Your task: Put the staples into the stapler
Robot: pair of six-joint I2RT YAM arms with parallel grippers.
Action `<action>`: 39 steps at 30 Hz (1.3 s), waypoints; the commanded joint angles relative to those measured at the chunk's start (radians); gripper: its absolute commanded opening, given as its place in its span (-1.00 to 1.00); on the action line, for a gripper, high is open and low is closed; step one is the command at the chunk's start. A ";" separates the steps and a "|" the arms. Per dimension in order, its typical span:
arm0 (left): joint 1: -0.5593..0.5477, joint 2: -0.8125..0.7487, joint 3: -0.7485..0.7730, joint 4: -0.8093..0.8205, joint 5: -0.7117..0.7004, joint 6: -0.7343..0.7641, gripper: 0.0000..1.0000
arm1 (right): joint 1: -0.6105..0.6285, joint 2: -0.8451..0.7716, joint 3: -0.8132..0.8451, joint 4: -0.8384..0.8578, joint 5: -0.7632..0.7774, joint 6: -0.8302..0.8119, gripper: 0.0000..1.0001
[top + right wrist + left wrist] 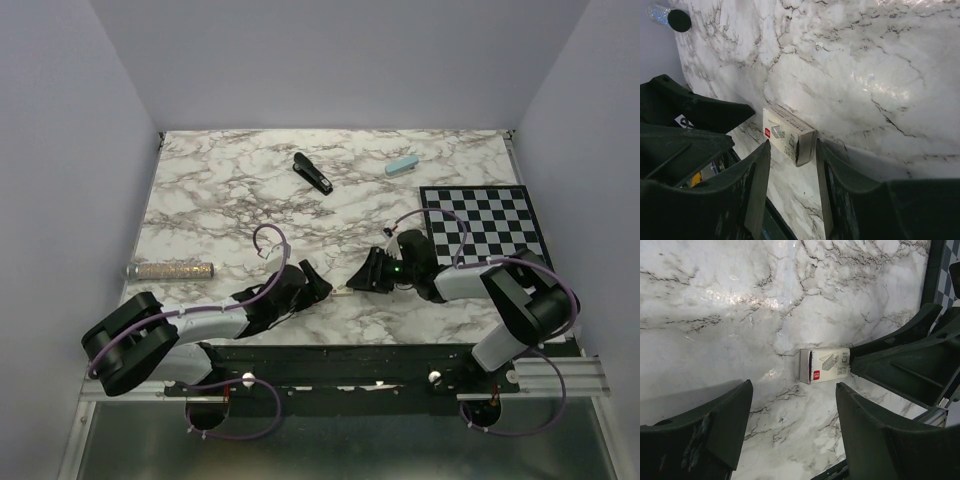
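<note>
Staples box [788,134] sits inside the right gripper [791,147], jaws flanking it, clamped or not I cannot tell; left gripper [794,387] released. Squeeze squarely!

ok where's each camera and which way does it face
top external: above and behind the arms, looking down on the table, stapler far side; both arms, left claw, right claw show.
left wrist: on the left arm, facing the small white box; own fingers below, right claw at right.
right wrist: on the right arm, facing that box from its other end; own fingers flank it, left claw at left.
shared: both wrist views show the box and both claws.
</note>
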 commanded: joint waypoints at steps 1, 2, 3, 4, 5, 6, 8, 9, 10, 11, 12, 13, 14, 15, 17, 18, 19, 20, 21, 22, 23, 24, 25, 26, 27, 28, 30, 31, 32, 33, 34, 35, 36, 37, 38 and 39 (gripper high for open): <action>0.005 0.025 0.012 -0.004 0.012 -0.005 0.50 | 0.009 0.054 0.027 0.010 0.000 -0.001 -0.03; 0.003 0.028 0.012 -0.004 0.012 -0.004 0.50 | 0.009 0.063 0.028 -0.006 0.004 -0.001 -0.04; 0.005 0.027 0.015 -0.005 0.012 -0.004 0.50 | 0.011 0.063 0.031 -0.020 0.021 0.001 -0.06; 0.005 0.028 0.016 -0.004 0.012 -0.004 0.50 | 0.011 0.063 0.033 -0.036 0.032 -0.002 -0.06; 0.005 0.028 0.016 -0.005 0.012 -0.004 0.50 | 0.011 0.060 0.036 -0.062 0.040 -0.005 -0.07; 0.005 0.027 0.016 -0.005 0.012 -0.004 0.50 | 0.012 0.059 0.038 -0.078 0.058 -0.007 -0.09; 0.003 0.028 0.016 -0.005 0.013 -0.004 0.50 | 0.012 0.059 0.041 -0.107 0.069 -0.014 -0.11; 0.005 0.030 0.016 -0.005 0.013 -0.002 0.50 | 0.015 0.059 0.047 -0.115 0.076 -0.016 -0.13; 0.005 0.030 0.017 -0.004 0.015 -0.004 0.50 | 0.015 0.062 0.053 -0.127 0.078 -0.022 -0.14; 0.005 0.033 0.019 -0.004 0.015 -0.004 0.50 | 0.018 0.065 0.061 -0.147 0.081 -0.033 -0.14; 0.005 0.033 0.019 -0.002 0.016 -0.004 0.50 | 0.023 0.074 0.073 -0.156 0.083 -0.037 -0.16; 0.003 0.033 0.019 -0.002 0.016 -0.004 0.50 | 0.026 0.077 0.076 -0.162 0.086 -0.039 -0.17; 0.005 0.033 0.020 -0.002 0.018 -0.004 0.50 | 0.028 0.082 0.079 -0.171 0.086 -0.040 -0.17; 0.005 0.036 0.020 -0.002 0.018 -0.004 0.50 | 0.034 0.085 0.084 -0.178 0.089 -0.042 -0.21; 0.003 0.038 0.023 -0.001 0.021 -0.004 0.50 | 0.037 0.088 0.090 -0.185 0.093 -0.047 -0.24; 0.005 0.041 0.026 -0.001 0.022 -0.004 0.50 | 0.038 0.089 0.090 -0.188 0.098 -0.048 -0.30; 0.005 0.042 0.025 -0.001 0.024 -0.005 0.50 | 0.040 0.085 0.091 -0.188 0.099 -0.048 -0.32; 0.005 0.042 0.026 -0.001 0.027 -0.007 0.49 | 0.041 0.083 0.088 -0.191 0.101 -0.050 -0.34; 0.003 0.039 0.025 -0.001 0.028 -0.009 0.49 | 0.043 0.079 0.088 -0.190 0.107 -0.051 -0.40; 0.003 0.039 0.023 -0.001 0.028 -0.012 0.49 | 0.043 0.077 0.087 -0.191 0.110 -0.051 -0.45; 0.003 0.039 0.020 0.001 0.030 -0.015 0.49 | 0.044 0.071 0.084 -0.191 0.112 -0.053 -0.49; 0.005 0.036 0.019 0.004 0.031 -0.016 0.48 | 0.044 0.068 0.079 -0.190 0.115 -0.053 -0.58; 0.005 0.036 0.017 0.002 0.035 -0.019 0.48 | 0.046 0.063 0.076 -0.187 0.115 -0.053 -0.63; 0.005 0.035 0.016 0.002 0.035 -0.021 0.47 | 0.045 0.059 0.073 -0.182 0.115 -0.054 -0.67; 0.003 0.036 0.012 0.004 0.036 -0.022 0.46 | 0.046 0.051 0.067 -0.178 0.115 -0.056 -0.76; 0.005 0.036 0.014 0.004 0.036 -0.022 0.45 | 0.048 0.048 0.065 -0.173 0.113 -0.057 -0.80; 0.005 0.041 0.019 -0.002 0.038 -0.022 0.43 | 0.049 0.034 0.058 -0.165 0.113 -0.059 -0.93; 0.003 0.044 0.020 -0.004 0.041 -0.022 0.41 | 0.049 0.033 0.056 -0.162 0.115 -0.060 -0.96; 0.005 0.045 0.023 -0.004 0.041 -0.022 0.39 | 0.049 0.030 0.054 -0.162 0.115 -0.060 -0.98; 0.005 0.050 0.028 -0.004 0.044 -0.021 0.38 | 0.051 0.027 0.053 -0.159 0.116 -0.063 -0.99; 0.005 0.056 0.029 -0.007 0.044 -0.021 0.36 | 0.052 0.024 0.053 -0.159 0.116 -0.063 -0.99; 0.005 0.058 0.034 -0.011 0.042 -0.019 0.30 | 0.052 0.022 0.050 -0.156 0.116 -0.065 -0.99; 0.005 0.064 0.042 -0.019 0.041 -0.018 0.27 | 0.052 0.017 0.050 -0.155 0.116 -0.065 -0.99; 0.006 0.065 0.045 -0.022 0.039 -0.016 0.22 | 0.055 0.014 0.045 -0.155 0.118 -0.066 -0.99; 0.008 0.065 0.048 -0.024 0.036 -0.015 0.15 | 0.054 0.011 0.044 -0.152 0.118 -0.066 -0.99; 0.015 0.070 0.055 -0.030 0.036 -0.013 0.13 | 0.055 0.011 0.042 -0.150 0.121 -0.068 -0.99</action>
